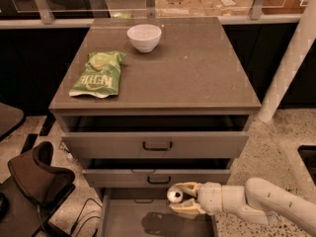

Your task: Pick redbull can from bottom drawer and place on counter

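Note:
My gripper (178, 198) reaches in from the lower right over the open bottom drawer (118, 220). It is shut on the redbull can (174, 195), whose shiny silver top faces the camera between the two pale fingers. The can hangs above the drawer's flat grey floor, just below the front of the middle drawer; its shadow lies on the floor beneath. The counter (197, 68) is the wide grey-brown top of the cabinet, well above the gripper.
A white bowl (144, 36) and a green chip bag (98, 74) lie on the counter's left half. The top drawer (157, 145) and middle drawer (158, 178) stand slightly pulled out. A brown chair (34, 179) stands at lower left, a white post (291, 63) at right.

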Robot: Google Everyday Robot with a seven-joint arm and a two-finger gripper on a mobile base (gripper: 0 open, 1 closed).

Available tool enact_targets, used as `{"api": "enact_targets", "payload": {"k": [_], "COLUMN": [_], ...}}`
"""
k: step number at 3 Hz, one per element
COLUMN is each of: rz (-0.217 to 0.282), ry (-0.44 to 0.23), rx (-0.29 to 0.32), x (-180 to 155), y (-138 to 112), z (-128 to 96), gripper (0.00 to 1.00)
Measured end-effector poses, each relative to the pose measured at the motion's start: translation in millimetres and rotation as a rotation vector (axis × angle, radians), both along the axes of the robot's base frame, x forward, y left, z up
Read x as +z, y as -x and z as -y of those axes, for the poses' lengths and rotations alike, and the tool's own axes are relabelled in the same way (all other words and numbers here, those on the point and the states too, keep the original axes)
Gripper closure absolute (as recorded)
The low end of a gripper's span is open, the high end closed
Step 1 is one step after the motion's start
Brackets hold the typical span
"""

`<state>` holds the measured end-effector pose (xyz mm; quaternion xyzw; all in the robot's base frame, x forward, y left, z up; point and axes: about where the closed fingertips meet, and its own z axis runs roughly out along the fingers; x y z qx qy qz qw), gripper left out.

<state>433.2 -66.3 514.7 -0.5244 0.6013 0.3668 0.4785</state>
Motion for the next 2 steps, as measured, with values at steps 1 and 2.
{"api": "enact_targets", "payload": {"k": [1,2], "rz": [-0.026,-0.081], "ry": [-0.011,-0.055], "rx": [-0.009,-0.024], "x": [24.2,62.0], "y": [6.8,18.5], "z": [-1.6,3.5], "gripper": [1.0,1.0]}}
